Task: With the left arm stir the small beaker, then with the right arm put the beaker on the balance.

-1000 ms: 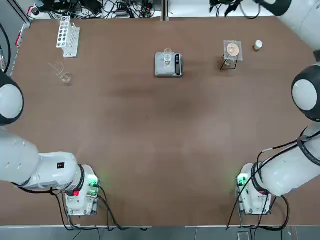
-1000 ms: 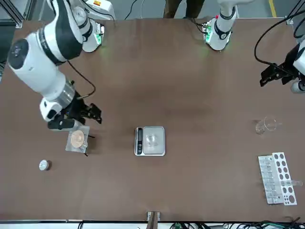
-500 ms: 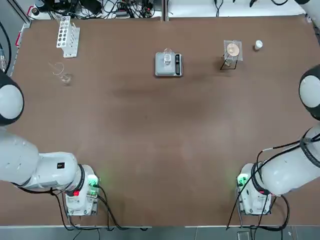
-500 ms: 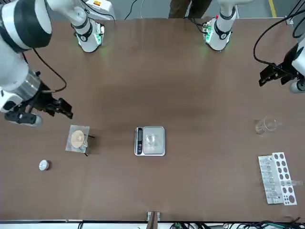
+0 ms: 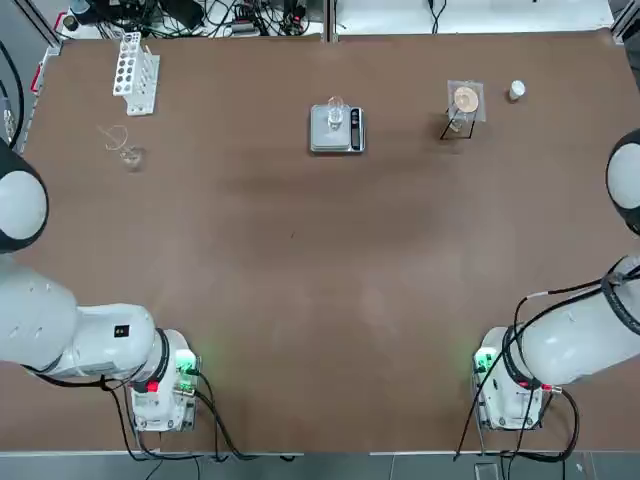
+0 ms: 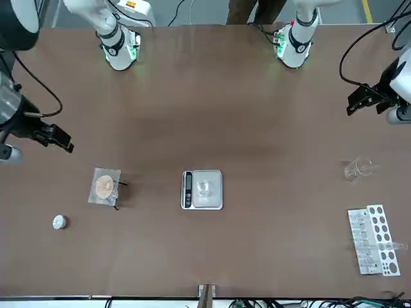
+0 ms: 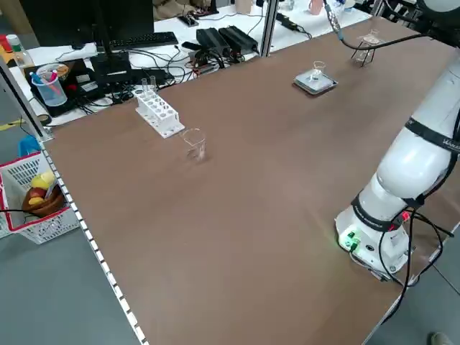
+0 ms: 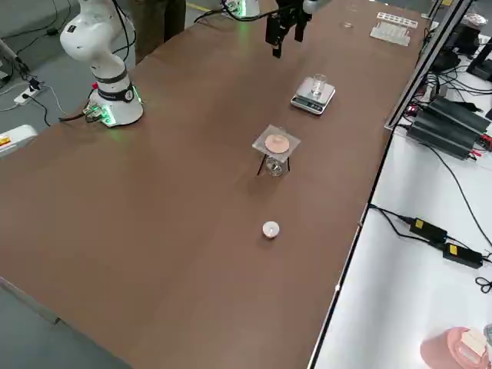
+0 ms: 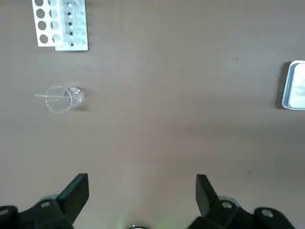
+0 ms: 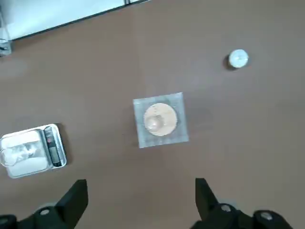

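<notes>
The small beaker (image 5: 335, 112) (image 6: 203, 187), tiny and clear, stands upright on the plate of the silver-grey balance (image 5: 326, 138) (image 6: 214, 201) at the table's far middle. My right gripper (image 6: 56, 136) (image 10: 140, 187) hangs open and empty high above the table's right edge, with the balance (image 10: 51, 149) and small beaker (image 10: 16, 155) well off to its side. Over the left edge, my left gripper (image 6: 365, 100) (image 9: 143, 183) is also open and empty, above bare tabletop. Neither gripper shows in the top view.
A larger clear vessel with a rod (image 5: 126, 150) (image 9: 60, 98) and a white test tube rack (image 5: 136, 72) (image 6: 373, 239) stand at the far left. A wire stand with a mesh square (image 5: 463, 105) (image 10: 160, 119) and a small white cap (image 5: 516, 90) are at the far right.
My right arm has swung away from the wire stand toward the table's right edge and left the top view. The left gripper has barely shifted. The beaker stays on the balance.
</notes>
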